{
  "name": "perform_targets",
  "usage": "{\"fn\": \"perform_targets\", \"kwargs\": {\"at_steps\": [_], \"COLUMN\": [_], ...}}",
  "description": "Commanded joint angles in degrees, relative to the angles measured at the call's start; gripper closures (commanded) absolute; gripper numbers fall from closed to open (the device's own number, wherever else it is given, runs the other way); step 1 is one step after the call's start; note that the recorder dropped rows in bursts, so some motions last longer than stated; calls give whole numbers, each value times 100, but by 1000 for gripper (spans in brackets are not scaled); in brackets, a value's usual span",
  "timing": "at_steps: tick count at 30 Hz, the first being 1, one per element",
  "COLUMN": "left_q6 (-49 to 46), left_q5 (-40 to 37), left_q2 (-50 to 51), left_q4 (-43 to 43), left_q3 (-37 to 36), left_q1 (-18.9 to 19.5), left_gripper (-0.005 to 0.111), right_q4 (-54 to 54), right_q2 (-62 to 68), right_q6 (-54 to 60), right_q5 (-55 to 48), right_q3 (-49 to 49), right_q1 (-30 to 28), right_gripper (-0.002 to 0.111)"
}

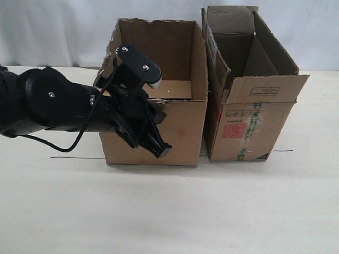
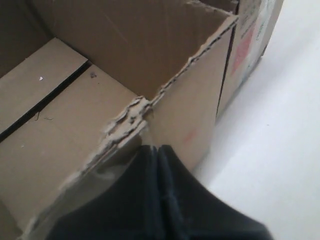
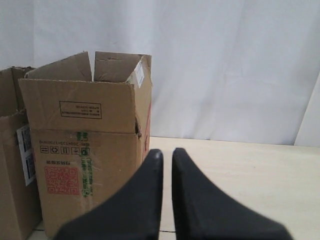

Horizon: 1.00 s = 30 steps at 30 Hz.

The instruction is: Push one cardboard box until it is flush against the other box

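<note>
The wide, low cardboard box (image 1: pixel 183 129) with a torn rim stands mid-table, open and empty. Right beside it is the other box (image 1: pixel 254 124), taller, with a red label and green-printed tape; only a thin slit shows between them near the table. My left gripper (image 1: pixel 162 151) is shut and hangs before the low box's front wall. In the left wrist view its fingertips (image 2: pixel 159 150) sit just outside the torn rim (image 2: pixel 131 116); whether they touch is unclear. My right gripper (image 3: pixel 167 153), its fingers nearly together and holding nothing, stands apart from the taller box (image 3: pixel 85 165).
A thin black line (image 1: pixel 74 157) runs across the pale table (image 1: pixel 169 211) along the boxes' front edges. A white curtain (image 1: pixel 58 32) closes the back. The low box's side with barcode labels (image 3: pixel 25 150) shows at the edge of the right wrist view.
</note>
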<state>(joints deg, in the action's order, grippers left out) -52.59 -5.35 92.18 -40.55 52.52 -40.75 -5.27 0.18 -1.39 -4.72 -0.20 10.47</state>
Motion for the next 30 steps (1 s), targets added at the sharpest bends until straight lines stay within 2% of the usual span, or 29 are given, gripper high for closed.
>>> {"fn": "perform_targets", "kwargs": {"at_steps": [1,11,19,24,25,27,30], "left_q6": [-2,334,300,300,338,368,496], "left_q5": [62,565,145,-694,-906,-721,400], "left_q2": [45,45,-237,-1248,-1773,-2299,-3182], "left_q4": [-46,-70,19,99,87,20,-126], "left_q3": [91,91,91,91,67,-127,-1012], "left_q1": [-29,-29,-29,-29,-29,-29,-29], "left_gripper": [107,107,107,107,107,107,107], "right_q4": [14,14,14,14,14,14,14], "right_q2": [-18,-18,-18,-18,-18,-18,-18], "right_q6": [17,17,17,17,17,17,17], "right_q5": [18,18,18,18,18,18,18], "right_q3": [20,20,20,20,20,20,20], "right_q1": [-36,-36,-36,-36,-36,-36,-36], "right_gripper": [103,103,103,103,103,103,103]}}
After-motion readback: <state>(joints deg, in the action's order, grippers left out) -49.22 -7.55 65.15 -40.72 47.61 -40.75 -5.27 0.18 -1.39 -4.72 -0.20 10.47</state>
